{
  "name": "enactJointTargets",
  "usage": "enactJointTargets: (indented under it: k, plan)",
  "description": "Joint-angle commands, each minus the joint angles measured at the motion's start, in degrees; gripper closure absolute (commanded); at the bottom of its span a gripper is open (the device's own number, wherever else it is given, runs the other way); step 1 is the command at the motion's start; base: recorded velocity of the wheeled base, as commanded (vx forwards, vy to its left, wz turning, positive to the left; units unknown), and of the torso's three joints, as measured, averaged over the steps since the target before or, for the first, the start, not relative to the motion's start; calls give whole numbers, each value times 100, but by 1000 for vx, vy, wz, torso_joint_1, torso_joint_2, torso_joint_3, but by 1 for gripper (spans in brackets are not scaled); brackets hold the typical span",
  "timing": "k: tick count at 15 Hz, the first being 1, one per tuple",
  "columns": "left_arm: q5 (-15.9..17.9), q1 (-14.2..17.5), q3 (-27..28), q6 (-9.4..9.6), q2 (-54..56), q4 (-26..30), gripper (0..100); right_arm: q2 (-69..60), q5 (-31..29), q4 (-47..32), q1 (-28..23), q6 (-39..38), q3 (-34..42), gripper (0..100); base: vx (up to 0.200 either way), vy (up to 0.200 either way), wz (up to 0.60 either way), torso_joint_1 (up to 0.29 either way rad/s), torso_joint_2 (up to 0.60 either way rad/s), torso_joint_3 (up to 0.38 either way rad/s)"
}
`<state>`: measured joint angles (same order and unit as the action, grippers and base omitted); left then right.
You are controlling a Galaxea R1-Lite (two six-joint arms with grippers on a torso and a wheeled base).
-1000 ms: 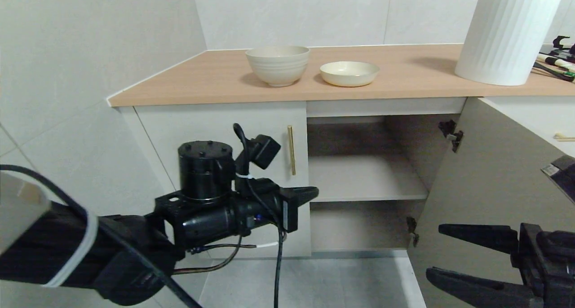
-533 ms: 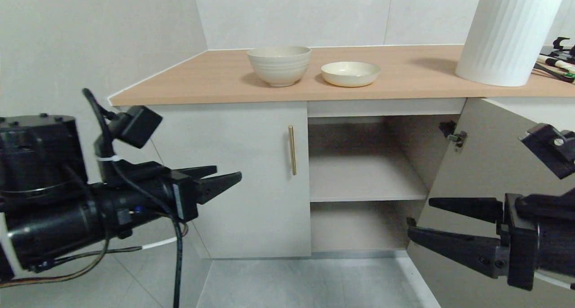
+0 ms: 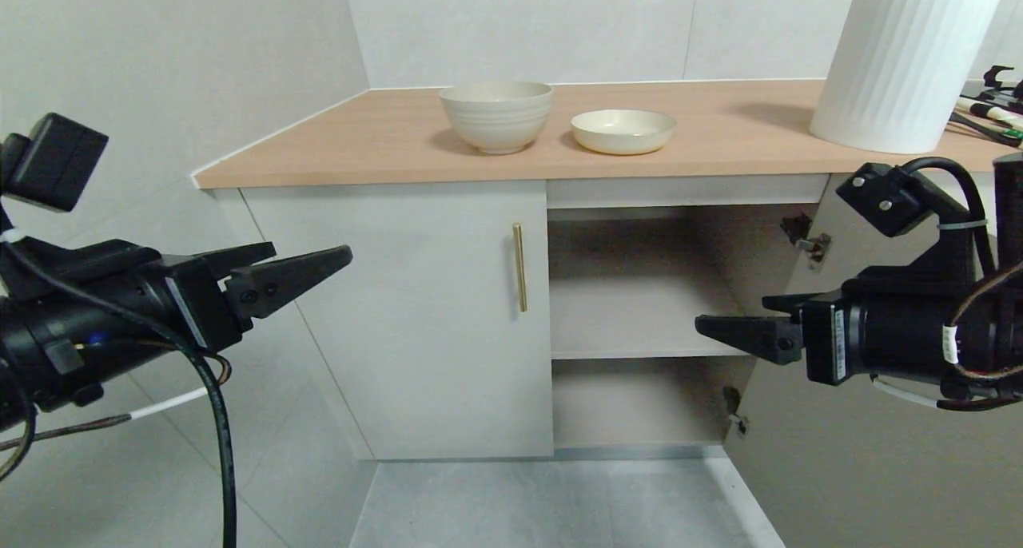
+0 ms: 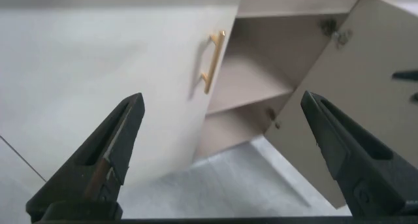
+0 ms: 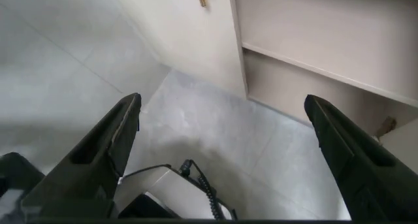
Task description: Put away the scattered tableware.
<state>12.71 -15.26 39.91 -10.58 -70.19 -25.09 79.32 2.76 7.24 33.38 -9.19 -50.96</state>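
- A cream ribbed ceramic bowl (image 3: 495, 115) is sitting upright on the light wooden surface (image 3: 360, 144), towards its back edge.
- A shallow cream dish (image 3: 622, 130) is resting just beside the bowl, on the robot's right and not touching it.
- A tall white ribbed container (image 3: 903, 61) is standing on the same surface, well apart from the dish and further right.
- Below the surface, the pale cabinet's left door (image 3: 400, 316) is sitting shut, with a slim brass handle (image 3: 519, 267) running vertically near its inner edge.
- The cabinet's right door (image 3: 863, 452) is hanging wide open, exposing a bare pale shelf (image 3: 647, 320) and the compartment beneath it.
- The left gripper (image 3: 312, 252) (image 4: 221, 98) is hovering in front of the closed door, below surface level, with its jaws spread wide and holding nothing.
- The right gripper (image 3: 731, 312) (image 5: 222, 100) is hanging by the open door at about shelf height, with its jaws likewise parted and gripping nothing.
- Both grippers are sitting well apart from the bowl and the dish.
- Grey floor tiles (image 3: 543, 508) are lying in front of the cabinet.
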Motion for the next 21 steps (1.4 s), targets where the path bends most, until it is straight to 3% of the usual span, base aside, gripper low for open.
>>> enactJointTargets:
  k: [1, 7, 21]
  plan:
    - [3, 6, 61, -5, -47, 4, 0, 154, -56, 23, 46, -4, -28, 0, 0, 0, 0, 0, 0, 0]
    - [3, 6, 61, 3, -135, -31, 0, -22, -56, -206, 55, -21, -72, 0, 0, 0, 0, 0, 0, 0]
    - [3, 6, 78, 3, -135, -14, 0, -242, 32, -302, 108, 84, 86, 0, 200, 0, 0, 3, 3, 2]
